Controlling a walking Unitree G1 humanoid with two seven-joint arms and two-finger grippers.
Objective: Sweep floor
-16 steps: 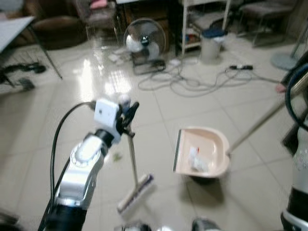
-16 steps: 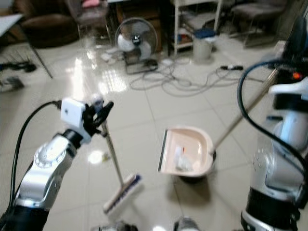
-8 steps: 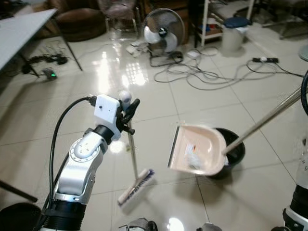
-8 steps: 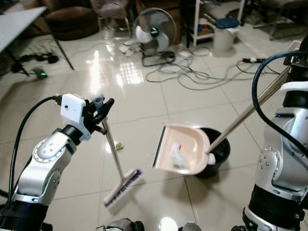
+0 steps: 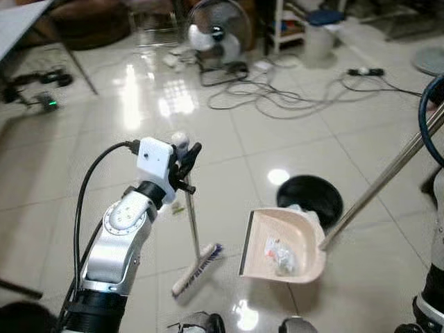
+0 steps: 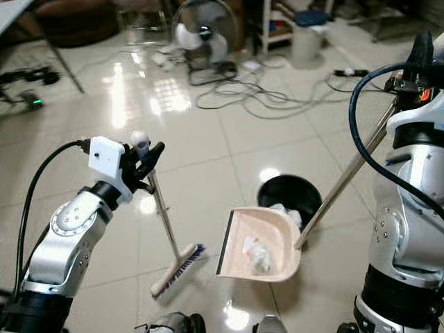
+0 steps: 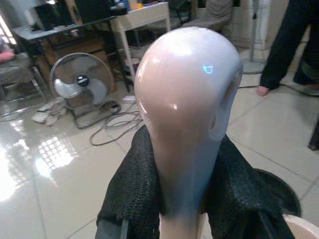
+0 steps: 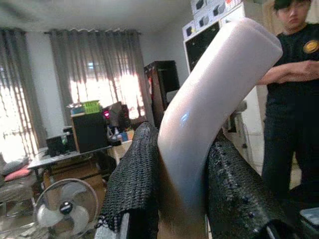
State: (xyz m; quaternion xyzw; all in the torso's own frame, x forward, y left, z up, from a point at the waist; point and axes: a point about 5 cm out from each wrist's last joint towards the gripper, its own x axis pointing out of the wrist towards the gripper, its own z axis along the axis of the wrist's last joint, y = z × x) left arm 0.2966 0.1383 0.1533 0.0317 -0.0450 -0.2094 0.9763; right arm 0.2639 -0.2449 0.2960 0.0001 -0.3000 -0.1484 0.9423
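Left gripper (image 6: 142,165), fingers clamped on the rounded top of the broom (image 6: 168,243), holds it slanted so the brush head rests on the tiled floor (image 6: 229,159) just beside the dustpan (image 6: 260,244). Right gripper (image 8: 177,164), closed around the pale grip of the dustpan's long handle (image 6: 343,184), keeps the pan low, its rear edge next to the black bin (image 6: 290,195). White scraps (image 6: 255,253) lie inside the pan, so collection appears largely complete and emptying is judged to be the step in hand. Lifting and tilting the pan over the bin seems the next requirement, with the rim cleared so nothing spills. A small scrap (image 5: 177,207) on the floor near the broom shaft looks unswept. Loose cables (image 6: 257,97) and a floor fan (image 6: 201,35) lie well behind; a person (image 8: 289,99) stands nearby.
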